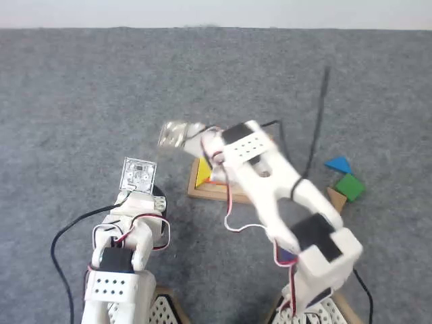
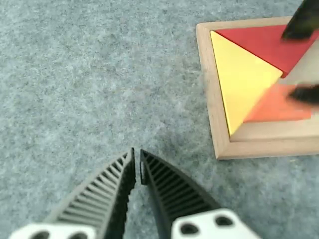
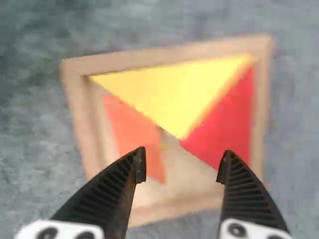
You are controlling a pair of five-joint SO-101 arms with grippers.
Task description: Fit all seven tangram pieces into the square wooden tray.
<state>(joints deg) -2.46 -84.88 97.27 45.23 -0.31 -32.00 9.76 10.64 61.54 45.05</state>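
The square wooden tray (image 3: pixel 75 114) holds a yellow triangle (image 3: pixel 174 94), a red triangle (image 3: pixel 224 129) and an orange piece (image 3: pixel 132 129). My right gripper (image 3: pixel 183 162) hangs open just above the tray's bare part with nothing between its fingers. From the left wrist, the tray (image 2: pixel 214 109) lies off to one side with the yellow triangle (image 2: pixel 244 79) and red triangle (image 2: pixel 264 42) in it, and the right gripper's dark fingers (image 2: pixel 303 22) show over it. My left gripper (image 2: pixel 137 154) is shut and empty over the grey carpet, apart from the tray. In the high view the right arm covers most of the tray (image 1: pixel 202 192).
To the right of the tray, a blue triangle (image 1: pixel 337 164), a green square (image 1: pixel 349 186) and a brown triangle (image 1: pixel 335 198) lie loose on the carpet. A black cable (image 1: pixel 317 128) sticks up from the right arm, to the left of them. Open carpet stretches to the left and far side.
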